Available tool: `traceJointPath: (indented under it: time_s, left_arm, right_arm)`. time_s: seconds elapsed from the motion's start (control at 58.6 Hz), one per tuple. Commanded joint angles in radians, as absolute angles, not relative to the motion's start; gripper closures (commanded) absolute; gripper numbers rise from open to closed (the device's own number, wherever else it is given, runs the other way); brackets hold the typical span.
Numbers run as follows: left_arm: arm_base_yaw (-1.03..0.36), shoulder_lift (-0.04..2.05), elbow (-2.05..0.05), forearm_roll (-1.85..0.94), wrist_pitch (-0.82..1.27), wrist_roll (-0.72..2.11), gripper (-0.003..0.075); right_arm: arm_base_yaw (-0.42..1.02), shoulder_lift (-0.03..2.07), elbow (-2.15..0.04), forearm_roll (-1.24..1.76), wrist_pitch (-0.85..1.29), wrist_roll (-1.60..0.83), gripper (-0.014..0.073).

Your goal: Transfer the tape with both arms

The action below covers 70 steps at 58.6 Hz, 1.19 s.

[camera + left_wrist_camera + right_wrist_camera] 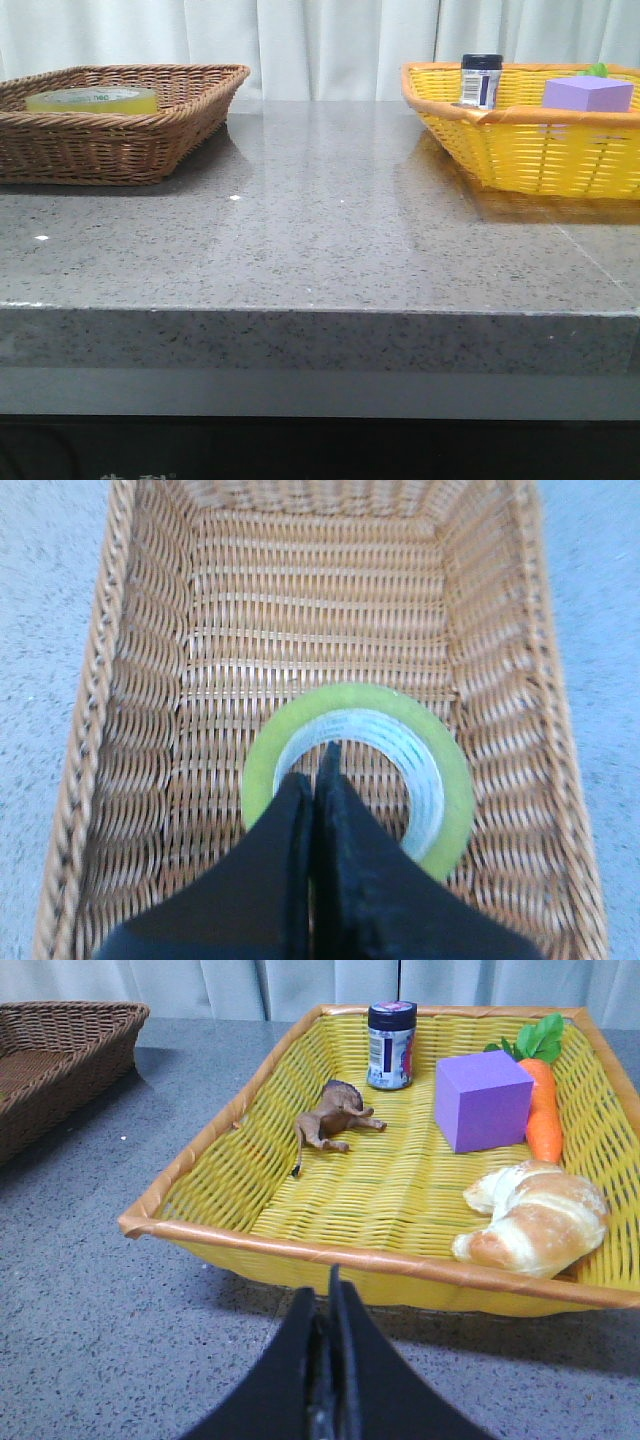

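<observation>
The tape [358, 776] lies flat in the brown basket [100, 680] at the far left of the table [320, 230], its white core facing up. My left gripper [316, 770] hangs above it with the fingers pressed together, tips over the far edge of the core hole, holding nothing. I judge the main risk is here: if I go down with the fingers shut they will jab the core or the wicker and skid the roll aside, so they must spread first; and a grip with one finger in the hole and one outside could catch the basket weave or tip the roll. The handover is a second risk, since a smooth round roll could slip between two grippers over bare stone. My right gripper [328, 1305] is likewise pinched shut and empty, waiting near the front of the yellow basket [250, 1245]. The front view shows neither arm and only the roll's rim above the wicker; the left wrist view alone gives the fingers' place over the roll. Only the right wrist view shows that basket's contents in full: jar [392, 1045], purple block [482, 1100], carrot [543, 1110], croissant [530, 1218], toy animal [335, 1118].
</observation>
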<state>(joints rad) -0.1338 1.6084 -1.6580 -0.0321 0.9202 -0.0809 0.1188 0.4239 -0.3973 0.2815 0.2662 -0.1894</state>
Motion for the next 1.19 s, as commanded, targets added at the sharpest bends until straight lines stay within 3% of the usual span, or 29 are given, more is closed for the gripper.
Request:
traceJointPath:
  time_s: [0.0, 0.341, 0.615, 0.922, 1.178]
  left_arm:
    - [-0.137, 1.445, -1.511, -0.041, 0.734, -0.086, 0.074]
    - [-0.137, 1.018, -0.923, -0.031, 0.39, -0.086, 0.074]
    - [-0.137, 0.566, -0.543, -0.031, 0.318, -0.086, 0.074]
    - [-0.137, 0.158, -0.359, -0.031, 0.339, -0.086, 0.074]
    - [-0.137, 0.055, -0.353, -0.031, 0.337, -0.086, 0.074]
  right_arm:
    - [0.114, 0.427, -0.425, 0.288, 0.177, -0.196, 0.0663]
    - [0.114, 0.427, -0.425, 0.288, 0.172, -0.196, 0.0663]
    - [0.114, 0.427, -0.425, 0.289, 0.171, -0.196, 0.0663]
    - [0.114, 0.427, -0.425, 0.289, 0.172, -0.196, 0.0663]
    - [0.114, 0.427, -0.425, 0.289, 0.172, -0.196, 0.0663]
